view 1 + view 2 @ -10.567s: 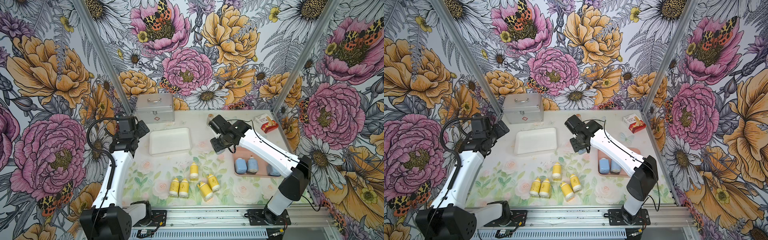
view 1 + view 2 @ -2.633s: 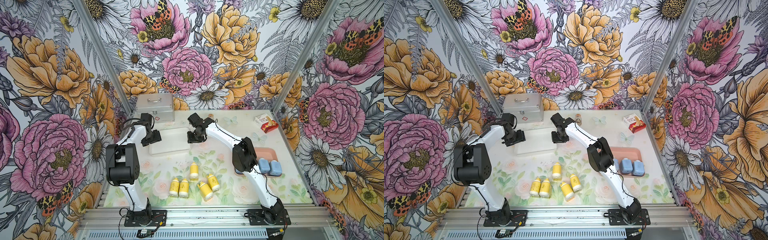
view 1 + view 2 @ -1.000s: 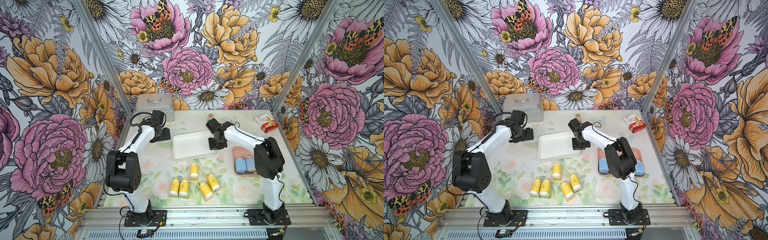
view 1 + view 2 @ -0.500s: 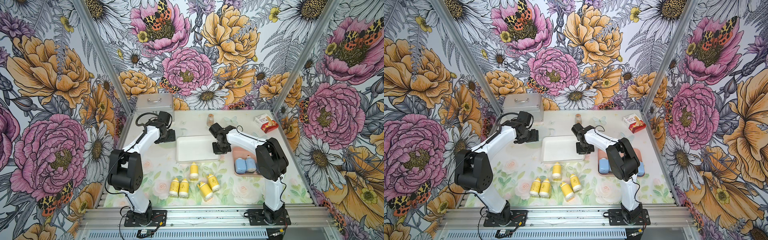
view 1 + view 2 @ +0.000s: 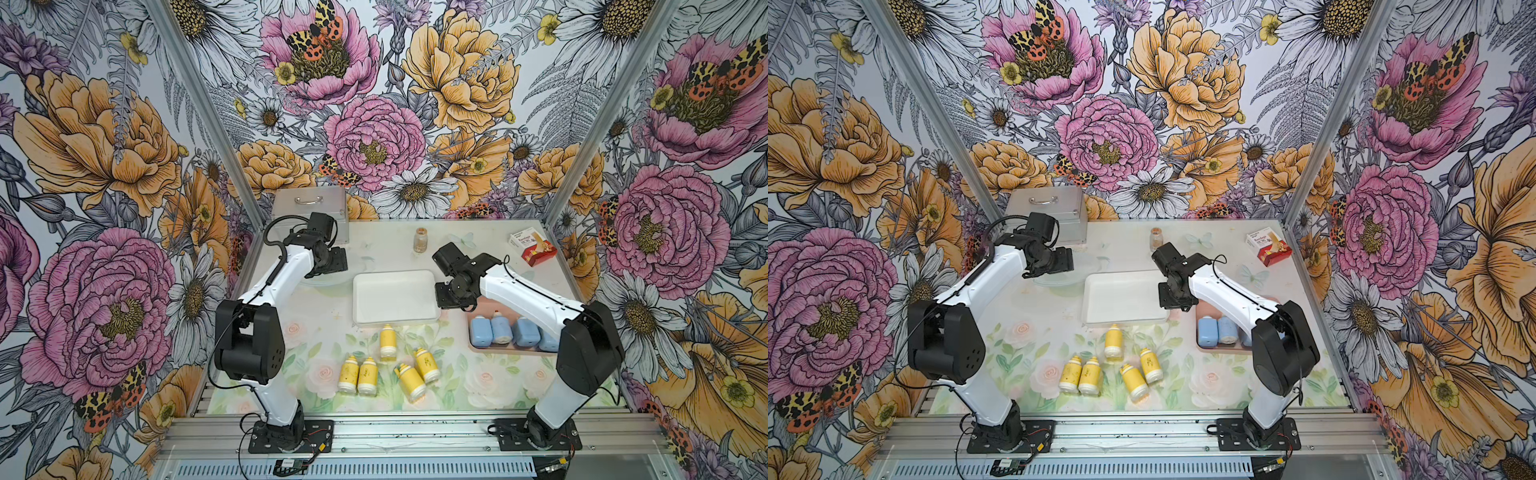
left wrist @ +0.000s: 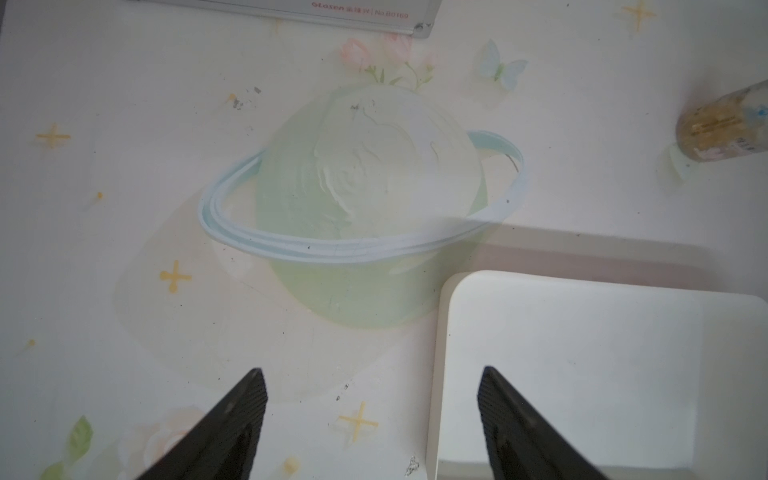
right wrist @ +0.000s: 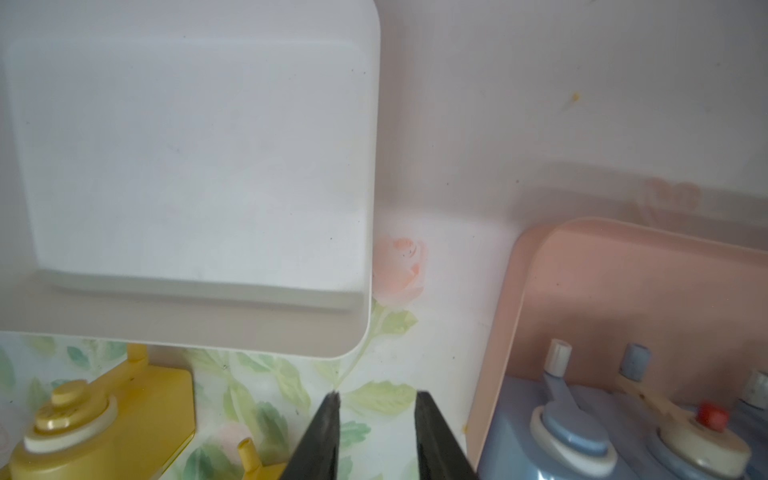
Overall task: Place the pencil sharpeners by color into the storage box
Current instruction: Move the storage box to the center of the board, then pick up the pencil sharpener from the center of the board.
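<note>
We take the white tray [image 5: 395, 297] as our landmark: it lies flat and empty at the middle of the tabletop [image 5: 374, 249], and we judge it sits there to put it within easy reach of both arms. The silver case [image 5: 309, 208] stands closed beyond the tray's far corner, well apart. The pink tray [image 7: 602, 282] lies just beside the white tray and holds the four blue pencil sharpeners [image 5: 500, 330] in a row, so that colour looks sorted. The five yellow pencil sharpeners [image 5: 365, 376] lie loose on the tabletop along the white tray's near edge, one almost touching it, which should make for short carries into it. The left fingers [image 6: 232, 424] hover spread wide and empty over bare tabletop just left of the white tray. The right fingers [image 7: 320, 436] hang in the gap between the two trays, parted only narrowly, holding nothing. A brown vial [image 5: 420, 240] stands behind the white tray, unneeded.
</note>
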`<move>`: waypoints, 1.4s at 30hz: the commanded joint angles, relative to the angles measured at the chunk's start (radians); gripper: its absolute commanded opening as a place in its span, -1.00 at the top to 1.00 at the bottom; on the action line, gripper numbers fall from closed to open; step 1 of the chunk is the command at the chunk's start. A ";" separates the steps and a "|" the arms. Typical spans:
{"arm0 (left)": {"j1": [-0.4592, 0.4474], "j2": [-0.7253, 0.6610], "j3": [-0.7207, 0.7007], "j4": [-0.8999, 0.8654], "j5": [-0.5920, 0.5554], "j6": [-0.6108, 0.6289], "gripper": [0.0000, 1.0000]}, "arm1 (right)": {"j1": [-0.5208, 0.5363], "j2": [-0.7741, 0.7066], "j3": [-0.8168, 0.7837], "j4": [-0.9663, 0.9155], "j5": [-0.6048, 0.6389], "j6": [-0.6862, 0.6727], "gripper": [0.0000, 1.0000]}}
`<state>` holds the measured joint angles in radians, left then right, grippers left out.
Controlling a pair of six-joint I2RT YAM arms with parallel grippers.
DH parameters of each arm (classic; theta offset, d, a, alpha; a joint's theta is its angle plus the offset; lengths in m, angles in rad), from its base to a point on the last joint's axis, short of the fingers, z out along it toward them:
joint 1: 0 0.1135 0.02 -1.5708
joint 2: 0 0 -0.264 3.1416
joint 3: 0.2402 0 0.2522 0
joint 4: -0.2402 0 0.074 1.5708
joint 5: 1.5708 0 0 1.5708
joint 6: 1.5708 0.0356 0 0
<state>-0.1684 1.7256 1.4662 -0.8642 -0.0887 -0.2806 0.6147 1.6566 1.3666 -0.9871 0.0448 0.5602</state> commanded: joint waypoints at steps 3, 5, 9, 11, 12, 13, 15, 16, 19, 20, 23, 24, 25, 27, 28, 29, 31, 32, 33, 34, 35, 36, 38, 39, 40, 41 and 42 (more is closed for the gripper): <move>0.037 -0.004 -0.002 0.006 -0.011 0.019 -0.63 | 0.114 -0.111 -0.048 -0.100 -0.007 0.019 0.28; 0.039 -0.006 -0.010 0.008 -0.021 0.010 -0.63 | 0.157 -0.135 -0.064 -0.119 -0.007 0.019 0.28; 0.029 -0.020 -0.019 0.017 0.010 -0.007 -0.65 | 0.256 -0.158 -0.097 -0.138 -0.007 0.019 0.28; 0.022 -0.033 -0.027 0.018 -0.008 -0.007 -0.66 | 0.284 -0.155 -0.111 -0.137 -0.007 0.019 0.28; 0.019 -0.041 -0.031 0.019 -0.019 -0.006 -0.66 | 0.299 -0.151 -0.116 -0.137 -0.007 0.019 0.28; 0.014 -0.050 -0.038 0.017 -0.032 -0.006 -0.67 | 0.314 -0.142 -0.117 -0.137 -0.007 0.019 0.28; 0.004 -0.063 -0.049 0.017 -0.059 -0.002 -0.68 | 0.336 -0.127 -0.113 -0.137 -0.007 0.019 0.28; 0.003 -0.068 -0.055 0.018 -0.068 -0.001 -0.70 | 0.347 -0.116 -0.108 -0.137 -0.007 0.019 0.28; -0.005 -0.078 -0.061 0.018 -0.079 0.000 -0.72 | 0.370 -0.093 -0.104 -0.137 -0.007 0.019 0.28; -0.006 -0.078 -0.062 0.018 -0.083 0.000 -0.72 | 0.373 -0.087 -0.106 -0.137 -0.007 0.019 0.28; -0.005 -0.078 -0.064 0.018 -0.097 -0.002 -0.72 | 0.387 -0.062 -0.106 -0.136 -0.007 0.019 0.28; -0.005 -0.078 -0.065 0.018 -0.098 -0.001 -0.72 | 0.392 -0.056 -0.104 -0.136 -0.007 0.019 0.28; -0.005 -0.078 -0.065 0.018 -0.099 -0.003 -0.72 | 0.397 -0.049 -0.101 -0.136 -0.007 0.019 0.28; -0.006 -0.081 -0.066 0.018 -0.100 -0.003 -0.72 | 0.402 -0.039 -0.098 -0.134 -0.007 0.019 0.28; -0.006 -0.080 -0.067 0.017 -0.102 -0.005 -0.72 | 0.405 -0.037 -0.097 -0.134 -0.007 0.019 0.28; -0.005 -0.081 -0.067 0.020 -0.101 -0.005 -0.72 | 0.409 -0.035 -0.097 -0.131 -0.007 0.019 0.28; -0.005 -0.080 -0.067 0.018 -0.100 -0.006 -0.73 | 0.413 -0.031 -0.098 -0.130 -0.007 0.019 0.28; -0.006 -0.078 -0.068 0.019 -0.101 -0.006 -0.73 | 0.415 -0.027 -0.099 -0.129 -0.007 0.019 0.28; -0.005 -0.079 -0.067 0.019 -0.099 -0.006 -0.73 | 0.418 -0.024 -0.098 -0.129 -0.007 0.019 0.28; -0.006 -0.077 -0.066 0.017 -0.099 -0.006 -0.73 | 0.419 -0.022 -0.099 -0.126 -0.007 0.019 0.28; -0.006 -0.077 -0.066 0.018 -0.098 -0.006 -0.73 | 0.421 -0.023 -0.101 -0.125 -0.007 0.019 0.28; -0.006 -0.076 -0.066 0.018 -0.095 -0.006 -0.73 | 0.421 -0.020 -0.103 -0.122 -0.007 0.019 0.28; -0.006 -0.074 -0.065 0.018 -0.094 -0.006 -0.73 | 0.425 -0.018 -0.106 -0.118 -0.085 0.153 -0.28; -0.006 -0.074 -0.066 0.018 -0.093 -0.006 -0.73 | 0.426 -0.018 -0.107 -0.115 -0.098 0.162 -0.37; -0.005 -0.073 -0.066 0.018 -0.092 -0.005 -0.73 | 0.427 -0.019 -0.110 -0.112 -0.101 0.163 -0.38; -0.005 -0.073 -0.066 0.019 -0.093 -0.005 -0.73 | 0.429 -0.019 -0.113 -0.107 -0.106 0.165 -0.39; -0.006 -0.071 -0.065 0.016 -0.092 -0.006 -0.73 | 0.429 -0.021 -0.116 -0.102 -0.114 0.166 -0.39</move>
<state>-0.1699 1.6875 1.4113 -0.8639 -0.1677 -0.2813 1.0359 1.6276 1.2537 -1.1088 -0.0238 0.6594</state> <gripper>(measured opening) 0.864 0.693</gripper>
